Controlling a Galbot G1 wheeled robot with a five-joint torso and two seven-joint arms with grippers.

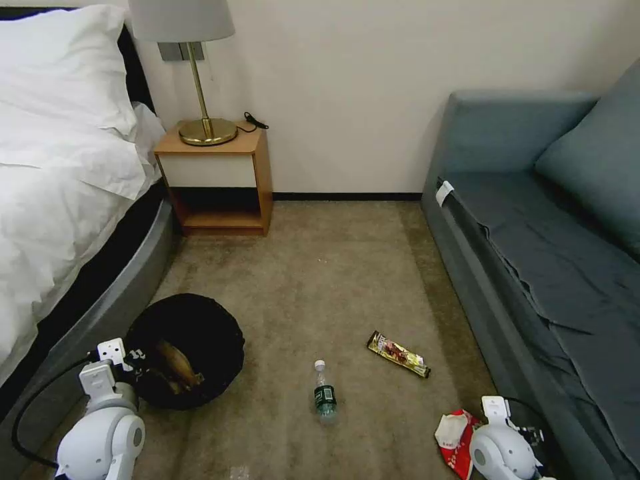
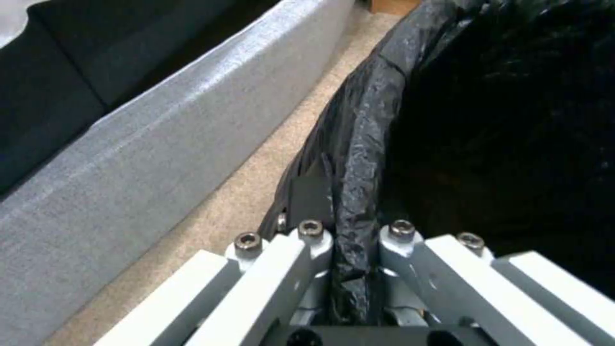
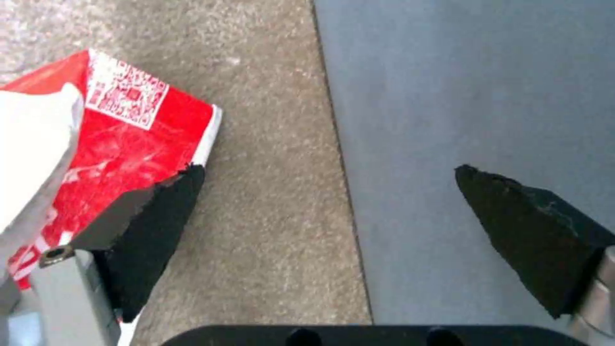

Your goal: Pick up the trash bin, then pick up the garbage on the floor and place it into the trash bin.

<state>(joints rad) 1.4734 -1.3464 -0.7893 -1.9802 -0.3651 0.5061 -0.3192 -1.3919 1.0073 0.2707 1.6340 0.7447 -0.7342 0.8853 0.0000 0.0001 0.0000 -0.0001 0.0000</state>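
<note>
The trash bin (image 1: 200, 333), lined with a black bag, is on the carpet beside the bed, and a tan paper wad (image 1: 177, 365) lies inside it. My left gripper (image 1: 139, 361) is shut on the bin's near rim (image 2: 359, 158), one finger (image 2: 311, 197) outside and one inside. A small clear bottle (image 1: 325, 395) with a green label lies mid-floor. Right of it is a long dark snack wrapper (image 1: 399, 354). A red-and-white packet (image 1: 457, 435) lies by the sofa. My right gripper (image 3: 328, 172) hangs open just above the carpet, one fingertip (image 3: 173, 192) over the packet's (image 3: 128, 134) edge.
The bed with its grey base (image 2: 160, 144) runs along the left, close to the bin. A wooden nightstand (image 1: 217, 177) with a brass lamp stands at the back wall. A blue-grey sofa (image 1: 533, 267) lines the right side, its base (image 3: 480, 96) right beside my right gripper.
</note>
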